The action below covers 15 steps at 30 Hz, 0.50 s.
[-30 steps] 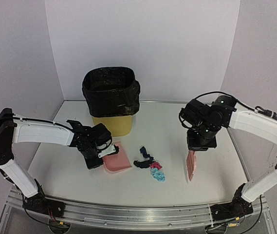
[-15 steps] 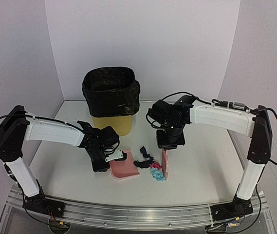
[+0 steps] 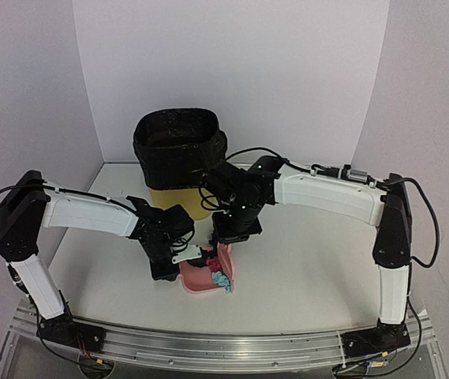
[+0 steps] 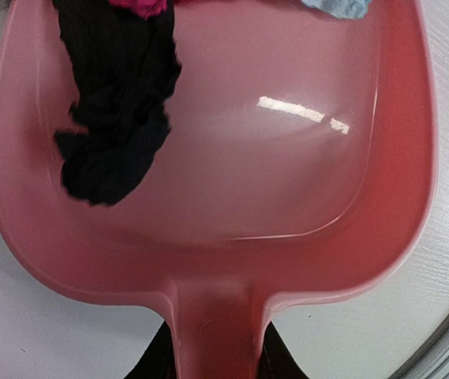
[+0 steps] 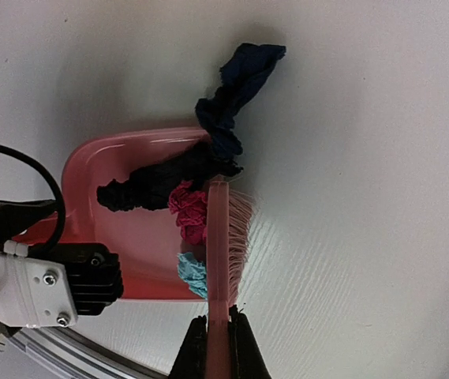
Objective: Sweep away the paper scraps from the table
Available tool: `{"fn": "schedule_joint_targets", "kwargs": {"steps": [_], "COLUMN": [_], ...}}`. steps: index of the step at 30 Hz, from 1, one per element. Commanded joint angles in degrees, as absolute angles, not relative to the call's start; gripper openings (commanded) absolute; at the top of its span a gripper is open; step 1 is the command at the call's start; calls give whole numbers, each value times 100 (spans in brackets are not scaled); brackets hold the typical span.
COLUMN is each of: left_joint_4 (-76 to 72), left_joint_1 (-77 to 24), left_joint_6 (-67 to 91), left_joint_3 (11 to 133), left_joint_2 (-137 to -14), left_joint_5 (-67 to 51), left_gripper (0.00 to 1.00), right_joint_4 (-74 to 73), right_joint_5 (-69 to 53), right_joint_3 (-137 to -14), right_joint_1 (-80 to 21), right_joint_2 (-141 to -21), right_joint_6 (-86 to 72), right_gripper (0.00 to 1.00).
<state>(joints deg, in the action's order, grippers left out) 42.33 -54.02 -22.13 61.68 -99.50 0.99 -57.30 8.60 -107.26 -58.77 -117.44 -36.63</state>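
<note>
The paper scraps (image 3: 218, 276) lie bunched at the open mouth of the pink dustpan (image 3: 195, 283), near the front middle of the desk (image 3: 311, 260). The left end effector (image 3: 178, 263) sits just left of them, clamped on the dustpan's handle, with the bowl of the pan between it and the heap. The right end effector (image 3: 226, 241) hangs just to the far side of the scraps. Its fingers are closed on the handle of a pink brush (image 3: 226, 264) that stands across the pan's mouth, touching the heap on its right.

From the right wrist, the black scrap (image 5: 153, 185), pink scrap (image 5: 188, 209) and light blue scrap (image 5: 192, 272) lie inside the pan against the brush (image 5: 218, 253). The navy scrap (image 5: 240, 87) reaches from the pan's corner out onto the bare desk, beyond the brush's tip. The fingers (image 5: 196, 351) squeeze the brush handle at the bottom edge.

From the left wrist, the black scrap (image 4: 117, 103) rests on the left of the pan floor. The pink scrap (image 4: 141, 6) and the light blue one (image 4: 334, 6) are cut off by the top edge. The end effector itself shows only as dark slivers on either side of the handle.

From above, the scraps are small and partly covered by the brush and arm, so their colours blur together. A yellow bin (image 3: 179, 150) lined with a black bag stands at the far side of the desk.
</note>
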Motion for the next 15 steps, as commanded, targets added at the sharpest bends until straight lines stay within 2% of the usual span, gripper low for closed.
{"fn": "schedule_joint_targets", "kwargs": {"steps": [1,8,15], "left_joint_4": [4208,4066,4054], "left_joint_1": [-5423,-5423,-5414], "left_joint_6": [-2362,-2375,-2367], "left_joint_3": [6026,5857,5670], "left_joint_2": [-9870,-9805,-9662], "left_joint_5": [18,-197,-168], "left_gripper": [0,0,0], "right_joint_4": [-5555,-5425,-5423], "right_joint_5": [547,775,1835], "right_joint_3": [-10942,-11002,-10685], "right_joint_1": [-6015,-6030,-6034], "right_joint_2": [-11875,-11718,-11169], "right_joint_6": [-3490,-3700,-3743], "right_gripper": [0,0,0]}}
